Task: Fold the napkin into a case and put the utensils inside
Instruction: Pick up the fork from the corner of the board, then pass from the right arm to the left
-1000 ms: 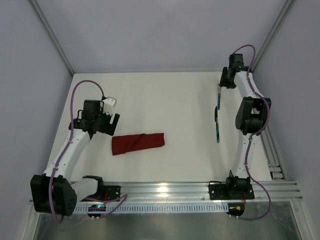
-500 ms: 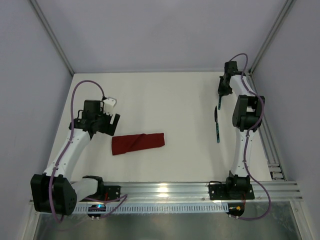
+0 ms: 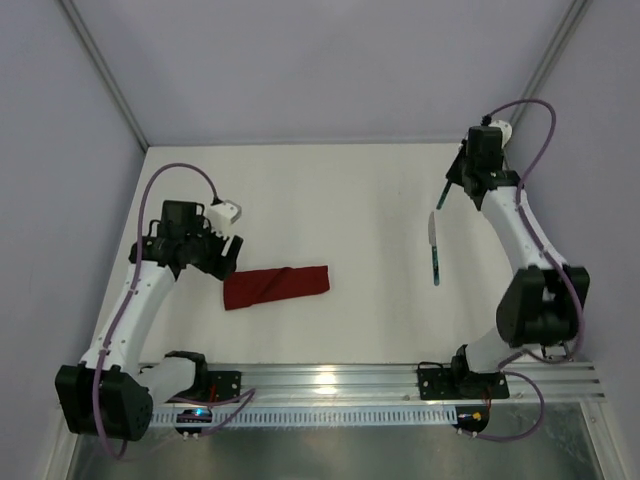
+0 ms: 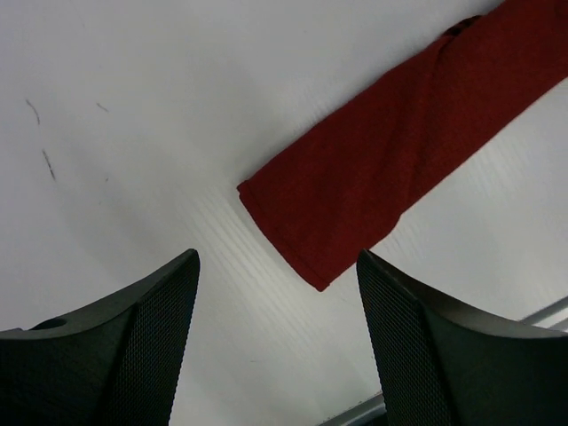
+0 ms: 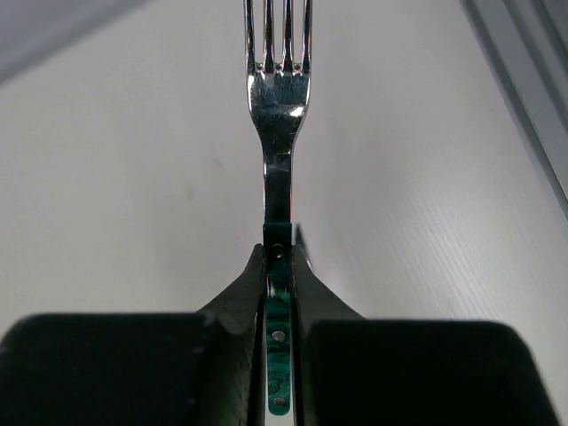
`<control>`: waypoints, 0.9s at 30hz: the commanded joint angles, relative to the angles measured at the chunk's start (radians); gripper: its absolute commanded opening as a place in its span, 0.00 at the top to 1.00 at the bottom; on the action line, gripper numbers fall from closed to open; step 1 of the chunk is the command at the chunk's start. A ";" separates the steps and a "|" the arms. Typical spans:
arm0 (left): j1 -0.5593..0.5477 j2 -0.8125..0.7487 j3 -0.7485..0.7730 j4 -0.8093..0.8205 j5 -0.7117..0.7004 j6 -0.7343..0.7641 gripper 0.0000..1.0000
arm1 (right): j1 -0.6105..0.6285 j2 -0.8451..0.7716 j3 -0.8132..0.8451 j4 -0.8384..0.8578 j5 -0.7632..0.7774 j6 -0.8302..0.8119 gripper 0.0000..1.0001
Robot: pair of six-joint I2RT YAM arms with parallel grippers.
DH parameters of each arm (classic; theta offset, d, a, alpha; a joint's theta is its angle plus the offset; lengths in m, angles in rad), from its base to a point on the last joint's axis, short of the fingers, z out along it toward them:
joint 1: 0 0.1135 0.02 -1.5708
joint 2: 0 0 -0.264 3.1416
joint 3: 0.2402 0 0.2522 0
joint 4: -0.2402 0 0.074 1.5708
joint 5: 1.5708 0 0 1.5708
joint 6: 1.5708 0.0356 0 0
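Note:
The napkin [image 3: 276, 287] lies as a narrow dark red case left of the table's middle. Its near end [image 4: 399, 160] shows in the left wrist view. My left gripper [image 3: 226, 256] hovers just off the case's left end, open and empty [image 4: 277, 259]. One of the utensils, the fork [image 5: 282, 106], is clamped by its teal handle in my right gripper [image 5: 280, 266], tines pointing away. From above, that gripper [image 3: 457, 184] is at the far right with the fork [image 3: 445, 193] slanting down-left. The knife [image 3: 435, 255] lies flat on the table below it.
The white table [image 3: 350, 220] is bounded by grey walls at the back and sides. An aluminium rail [image 3: 400, 380] runs along the near edge, with another rail [image 3: 548, 320] along the right side. Both arm bases sit on the near rail.
My right gripper has shut on the fork's handle and raised it off the table, the arm's elbow swinging out to the right. The left gripper has narrowed slightly near the case.

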 commanded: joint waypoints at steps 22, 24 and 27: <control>-0.116 -0.200 -0.009 0.006 0.408 -0.009 0.12 | 1.145 -0.193 -0.426 0.832 0.439 0.777 0.97; -0.118 -0.194 -0.018 0.049 0.382 -0.021 0.18 | 1.151 -0.153 -0.398 0.848 0.428 0.786 0.96; -0.118 -0.172 -0.023 0.072 0.353 -0.033 0.25 | 1.165 -0.114 -0.355 0.858 0.406 0.774 0.96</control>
